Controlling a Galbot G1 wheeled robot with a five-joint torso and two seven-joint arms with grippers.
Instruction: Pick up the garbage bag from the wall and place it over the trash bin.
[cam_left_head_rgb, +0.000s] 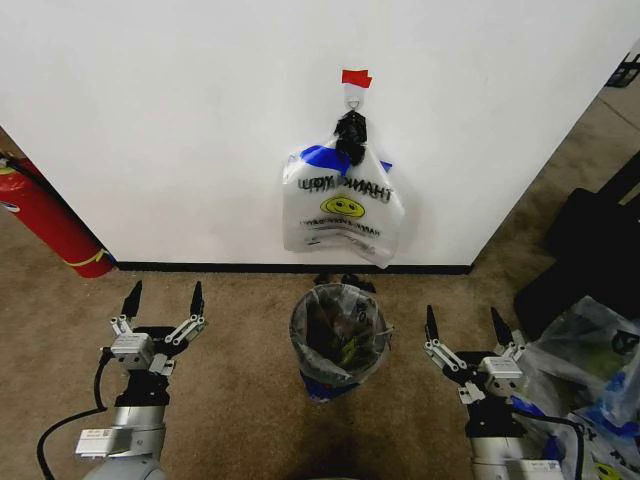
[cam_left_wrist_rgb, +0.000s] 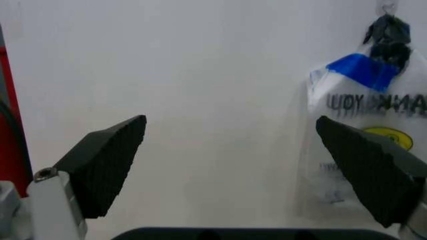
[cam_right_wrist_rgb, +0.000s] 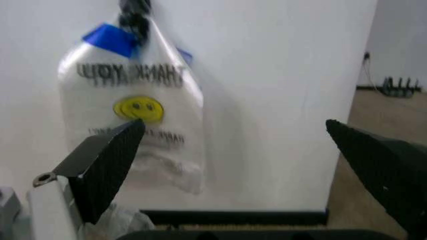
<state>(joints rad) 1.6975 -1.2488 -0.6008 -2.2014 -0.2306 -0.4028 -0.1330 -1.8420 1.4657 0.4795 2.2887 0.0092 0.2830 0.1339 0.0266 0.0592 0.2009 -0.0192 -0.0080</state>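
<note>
The garbage bag (cam_left_head_rgb: 342, 205) hangs flat on the white wall (cam_left_head_rgb: 180, 120), translucent white with a yellow smiley and blue handles. A black clip (cam_left_head_rgb: 351, 133) gathers its top under a metal hook and a red tape piece (cam_left_head_rgb: 355, 77); I cannot tell single bags apart there. The trash bin (cam_left_head_rgb: 338, 335) stands on the carpet right below it, with thin plastic around its rim. My left gripper (cam_left_head_rgb: 165, 292) is open, low and left of the bin. My right gripper (cam_left_head_rgb: 462, 318) is open to the bin's right. Both wrist views face the wall between open fingers (cam_left_wrist_rgb: 107, 165) (cam_right_wrist_rgb: 100, 165), with the bag off to one side.
A red fire extinguisher (cam_left_head_rgb: 45, 220) leans at the wall's left end. A black baseboard (cam_left_head_rgb: 250, 267) runs along the floor. The wall ends in a corner at the right, where a black object (cam_left_head_rgb: 590, 235) and loose plastic bags (cam_left_head_rgb: 590, 350) lie beside my right arm.
</note>
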